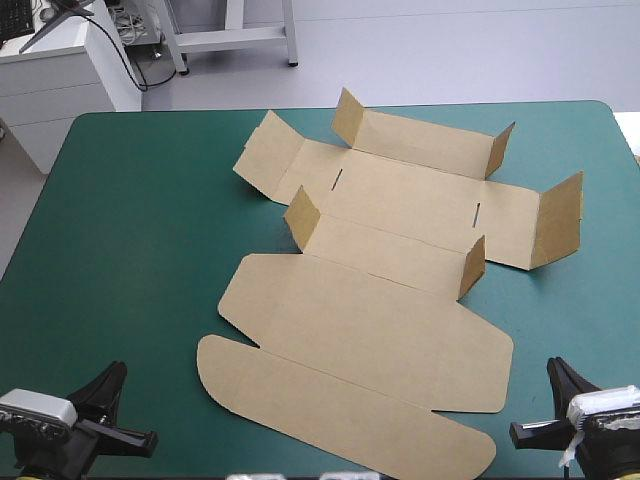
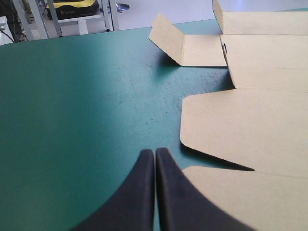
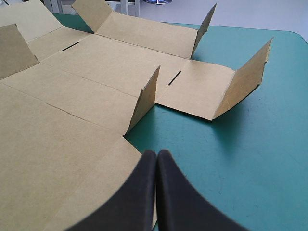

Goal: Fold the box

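Teal-green surface [image 1: 130, 230] before me, the brown box [image 1: 380, 320] spread nearly flat across its middle, end flap [image 1: 558, 220] cocked up. My left hand [image 2: 155, 152] and right hand [image 3: 157, 153] sit at the near edge, both pinched together, empty. Board looks light, stiff, pre-creased; I'd grip that raised flap's free edge.

High view above and behind, looking down, 2 wrist views low, facing forward — all share the box [image 1: 380, 300]
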Robot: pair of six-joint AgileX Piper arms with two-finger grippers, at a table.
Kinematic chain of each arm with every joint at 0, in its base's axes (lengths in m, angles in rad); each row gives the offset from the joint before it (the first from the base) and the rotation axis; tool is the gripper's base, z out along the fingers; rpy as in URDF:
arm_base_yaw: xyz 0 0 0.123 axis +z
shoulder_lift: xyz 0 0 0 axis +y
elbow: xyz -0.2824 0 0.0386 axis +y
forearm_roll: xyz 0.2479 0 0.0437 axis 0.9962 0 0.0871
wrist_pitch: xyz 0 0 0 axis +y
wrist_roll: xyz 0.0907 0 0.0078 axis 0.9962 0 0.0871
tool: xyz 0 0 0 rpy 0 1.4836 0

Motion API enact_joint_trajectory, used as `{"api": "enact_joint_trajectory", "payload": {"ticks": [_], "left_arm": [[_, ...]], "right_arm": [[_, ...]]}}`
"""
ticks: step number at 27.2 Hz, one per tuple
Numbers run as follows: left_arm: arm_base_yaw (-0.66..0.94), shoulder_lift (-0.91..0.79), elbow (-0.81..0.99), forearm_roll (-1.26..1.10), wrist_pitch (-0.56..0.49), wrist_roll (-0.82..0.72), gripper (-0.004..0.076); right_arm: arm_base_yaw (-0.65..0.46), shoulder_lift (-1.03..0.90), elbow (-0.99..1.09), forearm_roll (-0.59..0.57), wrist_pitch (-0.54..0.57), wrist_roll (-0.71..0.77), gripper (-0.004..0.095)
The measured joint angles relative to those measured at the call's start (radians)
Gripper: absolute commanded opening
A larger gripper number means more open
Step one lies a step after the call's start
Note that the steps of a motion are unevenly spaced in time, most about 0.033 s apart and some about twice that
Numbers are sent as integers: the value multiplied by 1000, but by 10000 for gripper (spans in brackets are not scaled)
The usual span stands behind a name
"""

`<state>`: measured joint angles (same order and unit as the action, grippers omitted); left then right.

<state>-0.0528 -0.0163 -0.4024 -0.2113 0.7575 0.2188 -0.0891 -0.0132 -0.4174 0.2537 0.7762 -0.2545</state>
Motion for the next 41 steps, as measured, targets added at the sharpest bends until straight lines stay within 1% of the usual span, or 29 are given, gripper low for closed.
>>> {"api": "enact_joint_trajectory", "payload": {"ticks": [15, 18, 20, 22, 25, 26, 28, 30, 32, 38, 41], "left_arm": [[0, 0, 0, 0, 0, 0, -8], [0, 0, 0, 0, 0, 0, -8], [0, 0, 0, 0, 0, 0, -8], [0, 0, 0, 0, 0, 0, -8], [0, 0, 0, 0, 0, 1, -8], [0, 0, 0, 0, 0, 1, -8], [0, 0, 0, 0, 0, 1, -8], [0, 0, 0, 0, 0, 1, -8], [0, 0, 0, 0, 0, 1, -8], [0, 0, 0, 0, 0, 1, -8], [0, 0, 0, 0, 0, 0, -8]], "right_arm": [[0, 0, 0, 0, 0, 0, -19], [0, 0, 0, 0, 0, 0, 2], [0, 0, 0, 0, 0, 0, 56], [0, 0, 0, 3, 0, -3, 135], [0, 0, 0, 19, 0, -21, 340], [0, 0, 0, 20, 0, -24, 447], [0, 0, 0, 23, 0, -28, 605], [0, 0, 0, 24, 0, -29, 730], [0, 0, 0, 24, 0, -30, 776], [0, 0, -3, -5, 1, -28, 773], [0, 76, -58, -7, 15, 0, 773]]}}
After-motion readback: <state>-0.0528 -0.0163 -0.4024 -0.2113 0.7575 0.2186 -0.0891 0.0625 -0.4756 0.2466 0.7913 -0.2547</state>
